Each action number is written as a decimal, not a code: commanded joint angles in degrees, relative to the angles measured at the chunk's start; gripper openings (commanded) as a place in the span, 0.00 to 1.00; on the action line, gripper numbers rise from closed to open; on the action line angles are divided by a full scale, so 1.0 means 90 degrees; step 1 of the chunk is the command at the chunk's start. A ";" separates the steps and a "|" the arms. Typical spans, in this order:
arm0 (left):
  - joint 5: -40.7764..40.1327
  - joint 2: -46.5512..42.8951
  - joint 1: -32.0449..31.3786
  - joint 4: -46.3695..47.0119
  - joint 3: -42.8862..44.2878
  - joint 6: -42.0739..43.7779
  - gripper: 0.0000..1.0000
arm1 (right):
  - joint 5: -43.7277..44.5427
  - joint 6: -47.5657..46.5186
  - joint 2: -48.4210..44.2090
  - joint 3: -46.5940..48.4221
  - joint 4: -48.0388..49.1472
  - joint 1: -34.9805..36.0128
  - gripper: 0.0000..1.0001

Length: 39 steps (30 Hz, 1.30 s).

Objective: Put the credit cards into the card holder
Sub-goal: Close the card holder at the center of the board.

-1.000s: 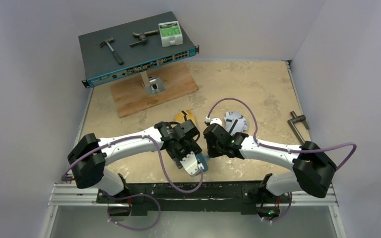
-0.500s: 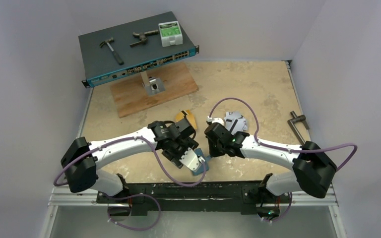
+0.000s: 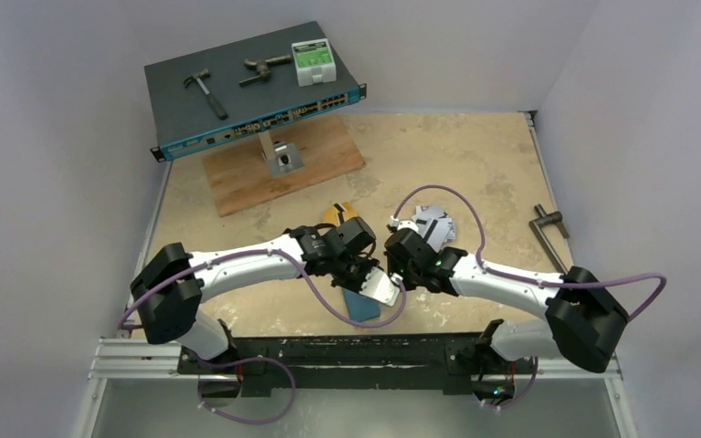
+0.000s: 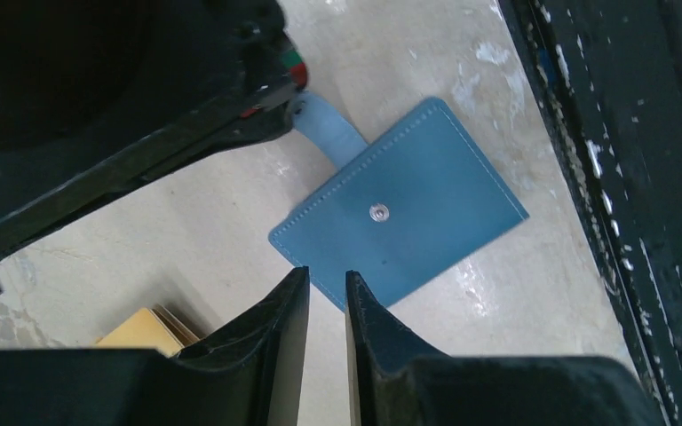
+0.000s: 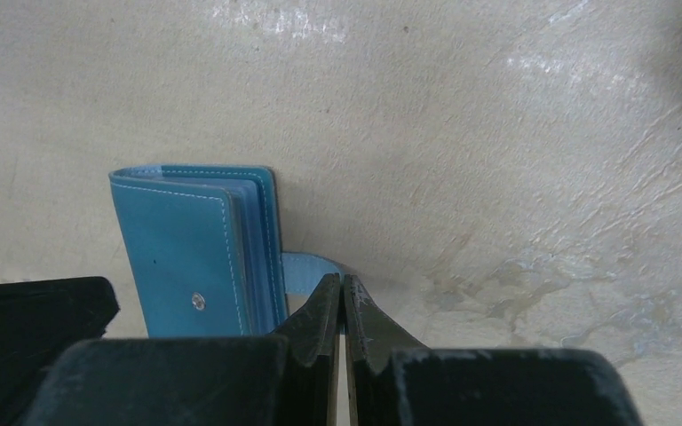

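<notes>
Card holder (image 4: 408, 217) flat, strap end (image 4: 320, 115) in closed right gripper (image 5: 344, 297).

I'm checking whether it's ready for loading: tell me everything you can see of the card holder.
The card holder is a small teal-blue wallet, leather-like, with pale stitching and a silver snap stud mid-cover. It lies flat on the beige table near the front rail, folded but unsnapped; inner sleeves show at its open edge. Its lighter blue strap sticks out sideways, the right gripper shut at its end, seemingly pinching it.
</notes>
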 commanded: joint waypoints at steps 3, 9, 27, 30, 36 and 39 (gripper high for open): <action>0.0490 -0.0325 -0.0001 0.1643 -0.0927 -0.0374 0.20 | -0.0435 0.0599 -0.0527 -0.0555 0.0725 -0.0124 0.00; 0.0289 -0.0410 -0.0010 0.2497 -0.1973 0.0818 0.16 | -0.0626 0.0815 -0.0878 -0.0893 0.1008 -0.0284 0.00; -0.0349 -0.0531 -0.0106 0.3117 -0.1884 0.0623 0.21 | -0.0916 0.0364 -0.1077 -0.0496 0.0769 -0.0915 0.00; -0.0172 -0.0424 -0.0107 0.2801 -0.1644 0.0671 0.22 | -0.0874 0.0240 -0.1107 -0.0322 0.0676 -0.0980 0.00; -0.0128 0.0029 -0.0122 0.3093 -0.1752 0.0770 0.22 | -0.1144 0.0054 -0.0982 -0.0258 0.0618 -0.1003 0.00; -0.0160 0.0255 -0.0122 0.3274 -0.1832 0.0803 0.22 | -0.1311 0.0053 -0.0901 -0.0337 0.0689 -0.1010 0.00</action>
